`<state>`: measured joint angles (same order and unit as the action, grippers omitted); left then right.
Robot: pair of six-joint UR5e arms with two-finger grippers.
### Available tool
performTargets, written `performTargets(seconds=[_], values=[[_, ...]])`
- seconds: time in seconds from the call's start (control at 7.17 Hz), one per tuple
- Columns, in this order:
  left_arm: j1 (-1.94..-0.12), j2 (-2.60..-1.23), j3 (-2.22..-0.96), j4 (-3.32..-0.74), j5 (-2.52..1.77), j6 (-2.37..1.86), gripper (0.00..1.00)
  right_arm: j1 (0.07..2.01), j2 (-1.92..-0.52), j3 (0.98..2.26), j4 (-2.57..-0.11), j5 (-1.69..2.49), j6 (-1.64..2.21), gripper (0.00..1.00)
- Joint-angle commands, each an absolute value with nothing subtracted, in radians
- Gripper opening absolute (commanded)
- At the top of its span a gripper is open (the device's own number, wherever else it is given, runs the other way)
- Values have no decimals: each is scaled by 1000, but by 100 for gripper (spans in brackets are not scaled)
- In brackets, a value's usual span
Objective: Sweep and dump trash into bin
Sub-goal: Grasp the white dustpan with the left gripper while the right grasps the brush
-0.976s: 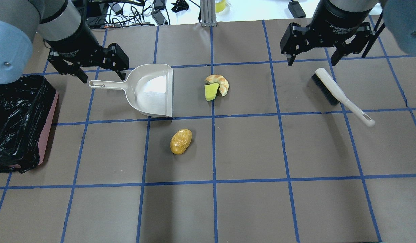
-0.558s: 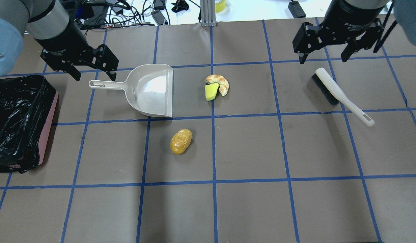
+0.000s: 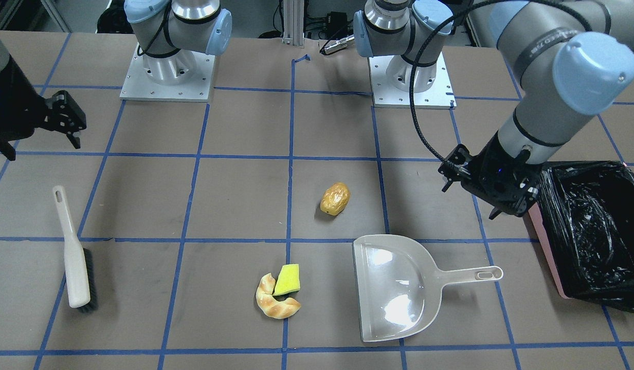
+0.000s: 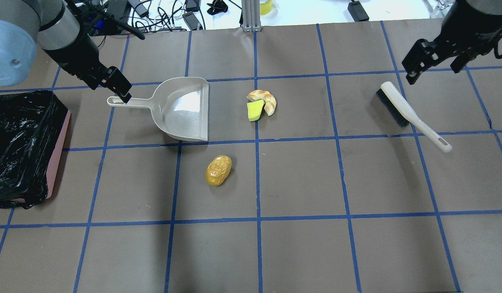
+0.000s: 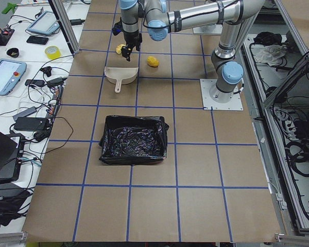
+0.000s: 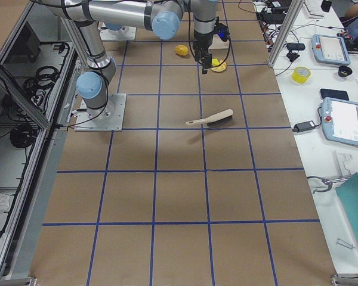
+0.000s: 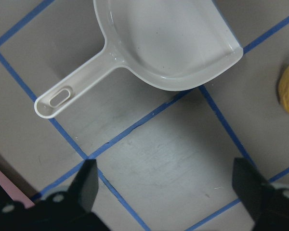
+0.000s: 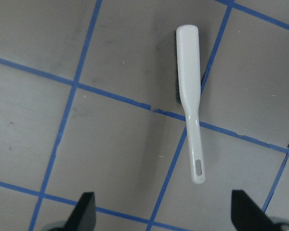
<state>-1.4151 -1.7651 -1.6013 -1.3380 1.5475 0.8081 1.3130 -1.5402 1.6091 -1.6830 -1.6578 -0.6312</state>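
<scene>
The trash lies on the table: a golden-brown potato lump [image 4: 218,170] [image 3: 335,198], a yellow-green sponge wedge [image 4: 255,110] [image 3: 287,280] and a curved tan bread piece [image 4: 268,99] [image 3: 275,307] touching the sponge. The pink bin [image 4: 57,154] [image 3: 545,252] with its black bag stands at the left edge in the overhead view. A cream dustpan [image 4: 181,110] [image 7: 168,43] lies beside it. My left gripper [image 4: 120,90] [image 3: 469,200] [image 7: 166,192] is open and empty, above the table by the dustpan's handle end. My right gripper [image 4: 432,71] [image 8: 164,216] is open and empty, above the table near the white brush [image 4: 409,114] [image 8: 190,110].
Blue tape lines grid the brown table [image 4: 299,179]. Cables and small devices lie past the far edge [image 4: 161,16]. The arm bases [image 3: 167,72] stand on the robot's side. The bin also shows in the exterior left view [image 5: 134,139].
My left gripper has turned and drawn in over the dustpan's handle end. My right gripper has moved to the right and away from the brush head. The trash, dustpan and brush have not moved.
</scene>
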Motion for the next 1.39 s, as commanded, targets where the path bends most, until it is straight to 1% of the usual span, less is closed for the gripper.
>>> performTargets(seconds=[0.0,0.14,0.28,0.56,1.12,1.25], values=[[-1411,-1880,-1594,-1171,1546,1083,100,1235,-1494,1670,-1797,-1674,-863,100],[-1408,-1925,-1588,-1085,1546,1324,100,1232,-1449,1686,-1872,-1674,-886,100],[-1407,-1963,-1565,-1054,1548,1491,100,1227,-1421,1730,-1884,-1671,-887,100],[-1407,-2031,-1536,-1054,1564,1666,100,1224,-1376,1799,-1972,-1680,-888,100],[-1391,-2089,-1509,-1087,1605,1668,100,1186,-1292,1821,-2011,-1678,-887,100],[-1390,-2091,-1528,-1107,1597,1652,98,1175,-1281,1831,-2008,-1680,-888,100]])
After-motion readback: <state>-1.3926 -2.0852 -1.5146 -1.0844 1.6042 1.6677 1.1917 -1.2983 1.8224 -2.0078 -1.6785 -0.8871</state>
